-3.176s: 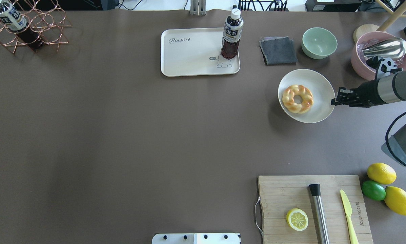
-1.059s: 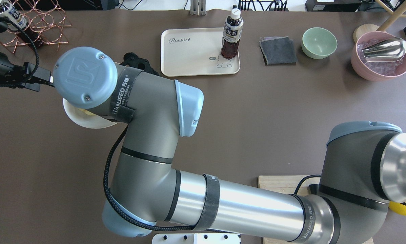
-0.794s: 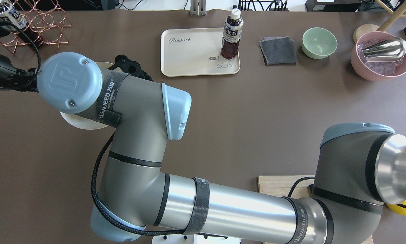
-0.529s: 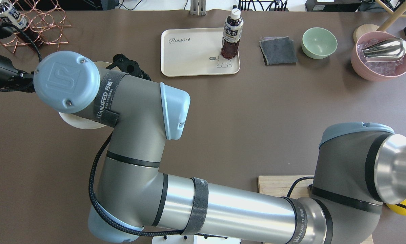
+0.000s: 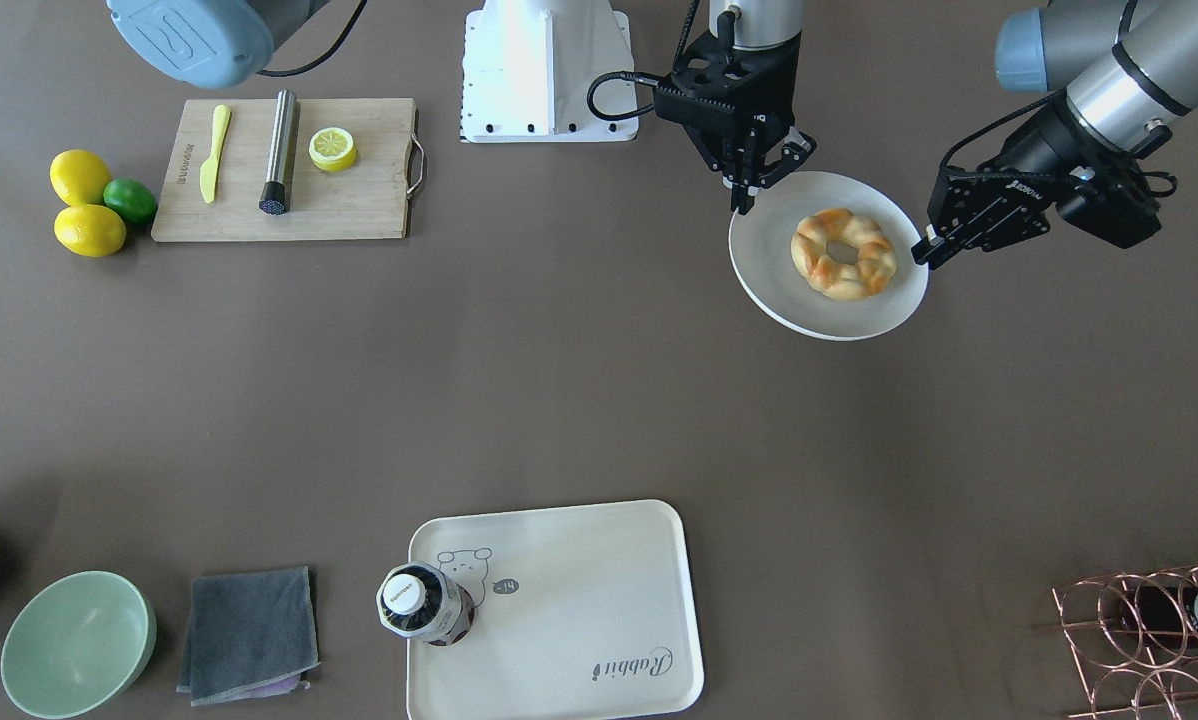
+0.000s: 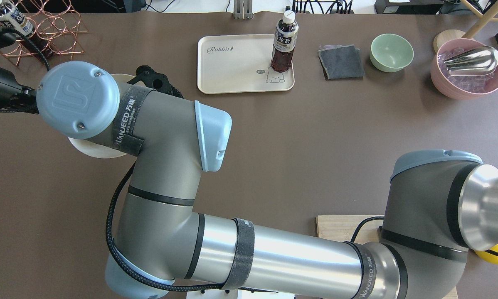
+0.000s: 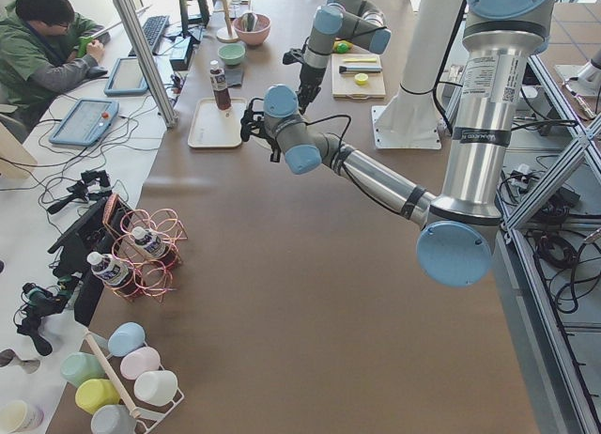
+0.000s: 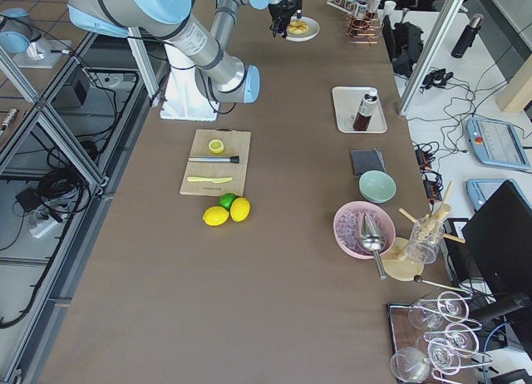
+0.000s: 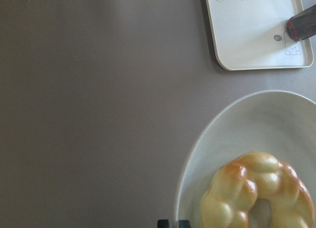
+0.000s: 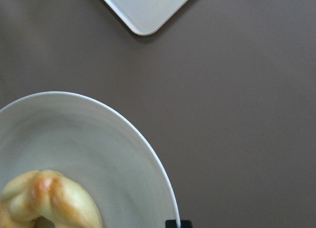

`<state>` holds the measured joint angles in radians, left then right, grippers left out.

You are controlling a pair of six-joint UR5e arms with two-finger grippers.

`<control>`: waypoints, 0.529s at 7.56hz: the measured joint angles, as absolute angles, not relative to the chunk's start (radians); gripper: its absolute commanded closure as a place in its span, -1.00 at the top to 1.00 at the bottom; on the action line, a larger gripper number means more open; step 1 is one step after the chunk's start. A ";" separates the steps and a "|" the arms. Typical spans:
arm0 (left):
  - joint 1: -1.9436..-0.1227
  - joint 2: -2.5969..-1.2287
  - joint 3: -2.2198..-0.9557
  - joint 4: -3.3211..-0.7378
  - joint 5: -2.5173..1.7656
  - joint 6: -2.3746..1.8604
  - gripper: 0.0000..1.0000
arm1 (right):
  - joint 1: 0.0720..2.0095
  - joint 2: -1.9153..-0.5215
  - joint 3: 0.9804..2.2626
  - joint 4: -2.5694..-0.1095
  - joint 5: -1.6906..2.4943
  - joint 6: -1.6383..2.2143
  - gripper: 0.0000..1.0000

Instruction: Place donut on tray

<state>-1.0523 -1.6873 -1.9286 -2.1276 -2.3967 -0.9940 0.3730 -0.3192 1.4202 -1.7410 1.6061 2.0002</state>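
Note:
The donut [image 5: 864, 280] lies on a round off-white plate [image 5: 769, 280], and also shows in the left wrist view [image 9: 237, 188] and the right wrist view [image 10: 44, 193]. My right gripper [image 5: 742, 200] has reached across the table and is shut on the plate's rim nearest the robot. My left gripper [image 5: 924, 255] has its fingers close together at the opposite rim; I cannot tell whether they clamp it. The cream tray [image 5: 579, 590] lies apart at the table's far side [image 6: 232, 66]. In the overhead view the right arm hides the donut and most of the plate [image 6: 89, 149].
A dark drink bottle [image 5: 414, 600] stands on the tray's bear corner. A grey cloth [image 5: 249, 635] and a green bowl [image 5: 77, 645] lie beside the tray. A cutting board [image 5: 289, 170] and a copper rack [image 5: 1149, 640] sit at the table's ends.
The right arm has carried the plate with the donut from the table's right side to its left side. In the last second it drifted a little further left, toward the left gripper.

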 measured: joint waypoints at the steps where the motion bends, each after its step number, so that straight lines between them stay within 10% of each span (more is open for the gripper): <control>1: -1.052 -1.687 -1.928 -2.128 -2.397 -0.994 -0.52 | 0.373 -0.319 1.421 -1.741 1.606 2.000 -1.00; 4: -1.047 -1.688 -1.928 -2.128 -2.397 -0.994 -1.00 | 0.373 -0.319 1.423 -1.740 1.606 2.000 -1.00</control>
